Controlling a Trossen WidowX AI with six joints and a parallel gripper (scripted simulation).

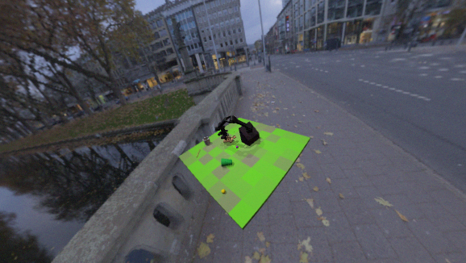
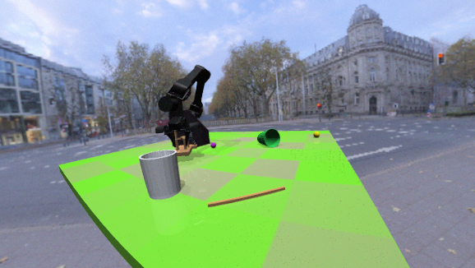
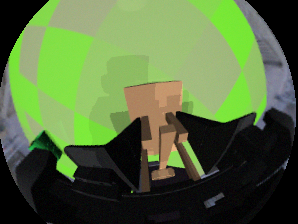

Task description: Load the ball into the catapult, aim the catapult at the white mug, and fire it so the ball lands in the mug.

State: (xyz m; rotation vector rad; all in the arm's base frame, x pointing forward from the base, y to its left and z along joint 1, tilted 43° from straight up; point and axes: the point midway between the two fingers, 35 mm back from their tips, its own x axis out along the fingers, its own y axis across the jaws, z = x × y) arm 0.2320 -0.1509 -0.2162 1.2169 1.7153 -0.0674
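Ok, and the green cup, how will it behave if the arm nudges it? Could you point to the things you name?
The green cup (image 1: 226,162) (image 2: 269,138) lies on its side, so it will probably roll rather than slide. Its mouth looks wider than its base, so expect a curved path, not a straight one. The wall keeps a round mouth and looks smooth, so likely stiff and perhaps a bit slippery.

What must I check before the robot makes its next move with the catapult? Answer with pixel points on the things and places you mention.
1. Black tool (image 1: 222,136) (image 2: 179,132) (image 3: 158,117) is closed on the brown wooden catapult (image 1: 231,139) (image 2: 186,151) (image 3: 165,100): ok.
2. Catapult points at the grey-white cylindrical mug (image 1: 206,140) (image 2: 161,174): cannot tell.
3. Mug stands upright: ok.
4. A ball is loaded: not ok; the small purple ball (image 1: 237,147) (image 2: 213,145) and small yellow ball (image 1: 223,191) (image 2: 316,134) both lie on the green checkered board (image 1: 246,214) (image 2: 329,205).
5. Green plastic-looking cup (image 1: 226,162) (image 2: 269,138) is away from the catapult: ok, lying on its side.
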